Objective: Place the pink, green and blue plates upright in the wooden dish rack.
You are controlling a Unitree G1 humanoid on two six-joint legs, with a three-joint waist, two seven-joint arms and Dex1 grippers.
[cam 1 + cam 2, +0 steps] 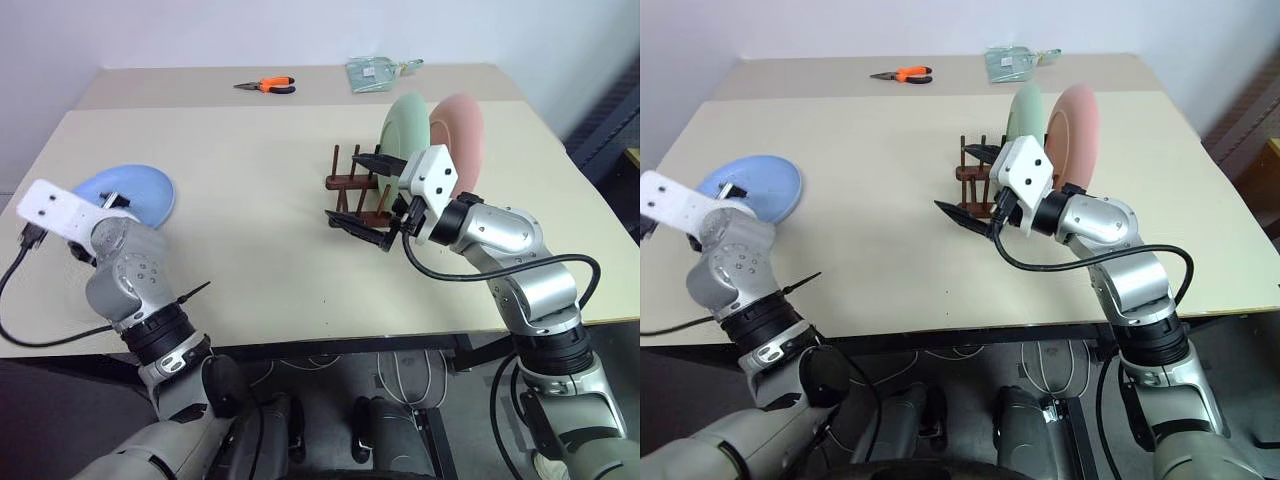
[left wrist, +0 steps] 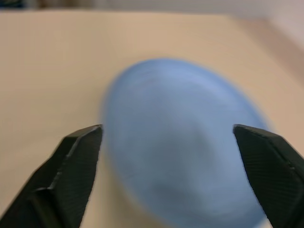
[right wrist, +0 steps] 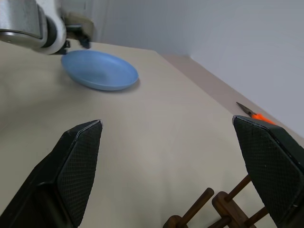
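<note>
We see a light blue plate (image 1: 130, 192), pale mint green plate (image 1: 404, 127), salmon pink plate (image 1: 458, 135), dark reddish-brown wooden dish rack (image 1: 355, 190), beige bench (image 1: 270, 180), orange-handled pliers (image 1: 268, 85) (black tips), black cross-hatched jaws.

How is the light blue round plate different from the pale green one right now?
The light blue round plate lies flat on the beige table, beside the left gripper; the pale green round plate stands upright in the dark wooden dish rack. Both look alike in shape and size.

Wide bare bench (image 1: 260, 180) between both hands; rack pegs (image 1: 352, 188) sit right beside the right hand (image 1: 368, 195).
</note>
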